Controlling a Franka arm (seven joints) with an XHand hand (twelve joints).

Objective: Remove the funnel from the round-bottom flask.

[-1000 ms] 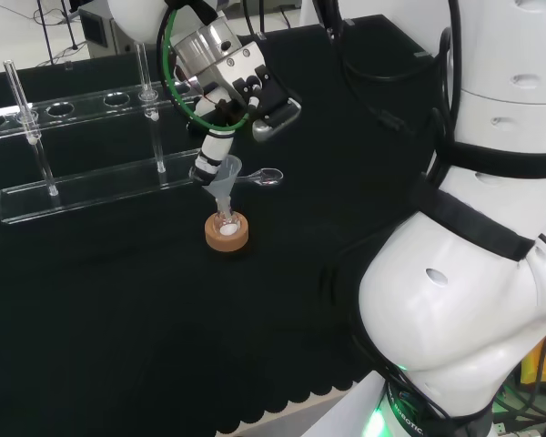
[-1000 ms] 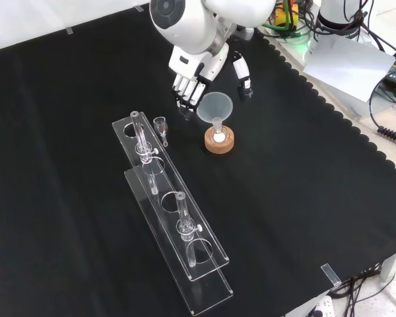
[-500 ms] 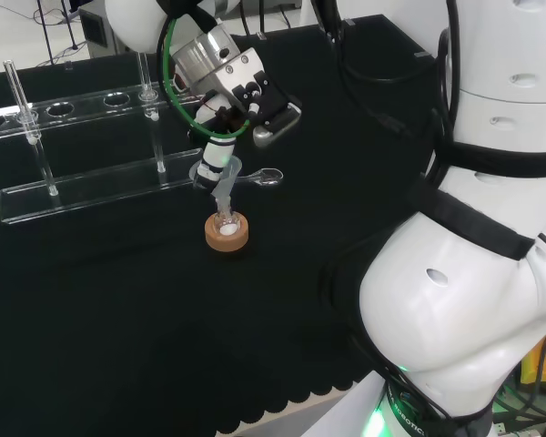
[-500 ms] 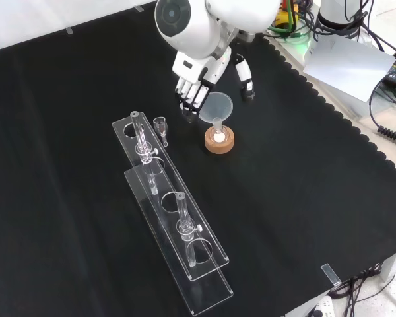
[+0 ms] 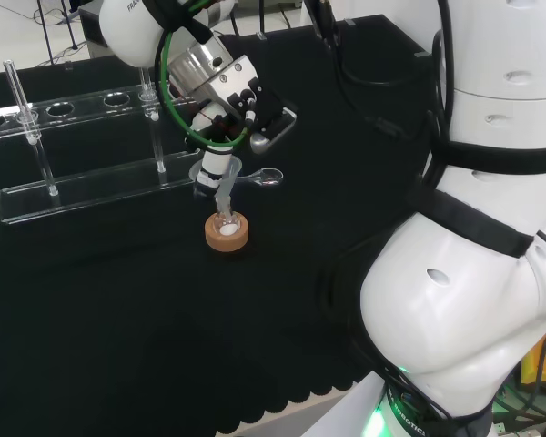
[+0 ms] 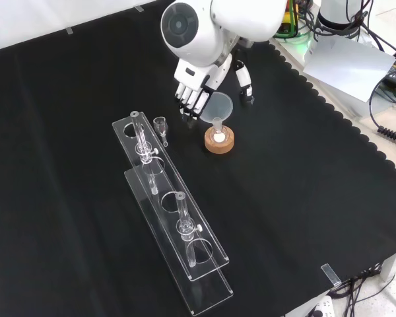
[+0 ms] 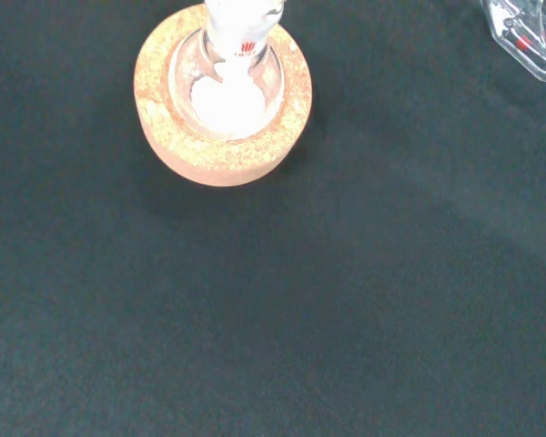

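Observation:
A small round-bottom flask (image 6: 218, 135) with white powder in it (image 7: 226, 95) sits on a cork ring (image 6: 219, 143) (image 5: 227, 235) (image 7: 220, 146). A clear funnel (image 6: 218, 105) (image 5: 224, 178) stands in its neck, tilted. The hand (image 6: 199, 80) (image 5: 229, 102) hangs over the funnel with its fingers (image 6: 187, 107) pointing down beside the rim on the left in the front view. Its thumb (image 6: 245, 86) is on the rim's other side, apart from it. The fingers look straight; whether they touch the rim I cannot tell.
A long clear rack (image 6: 168, 211) (image 5: 82, 187) with glass tubes stands left of the flask in the front view. A small clear glass piece (image 6: 162, 125) (image 5: 267, 177) (image 7: 528, 36) lies between rack and flask. The arm's white links (image 5: 473, 273) stand at the head view's right.
The hand has shifted a little and sunk closer about the funnel. The funnel's rim looks about as tilted as before. Flask and cork ring have stayed put.

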